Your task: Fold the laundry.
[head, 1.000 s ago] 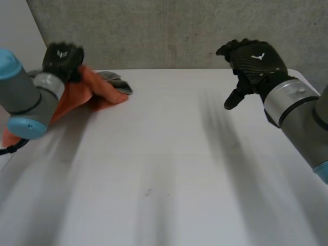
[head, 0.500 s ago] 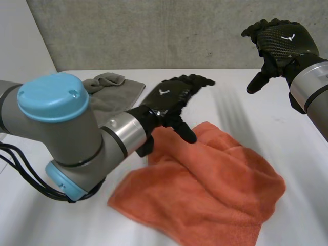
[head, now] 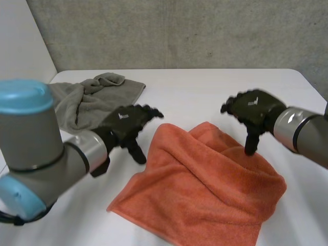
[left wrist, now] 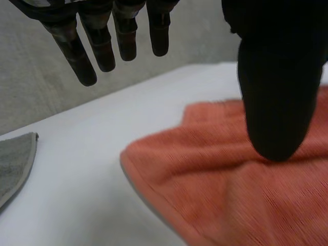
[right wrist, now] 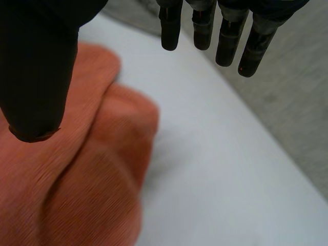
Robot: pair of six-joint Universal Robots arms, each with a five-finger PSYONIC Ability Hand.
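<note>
White table (head: 205, 92), orange towel (head: 200, 189) crumpled, lying askew

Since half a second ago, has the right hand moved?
Yes. The right hand has dropped from in front of the wall, above the table's far edge, to low over the table, its thumb at the orange towel's raised fold.

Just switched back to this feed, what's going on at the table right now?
An orange towel lies crumpled and unfolded in the middle of the white table, with a grey towel bunched at the far left. Neither hand holds any cloth. The left hand is open beside the orange towel's left edge. The right hand is open over its far right part, thumb pointing down at a raised fold; I cannot tell whether it touches. No fold is made yet.
</note>
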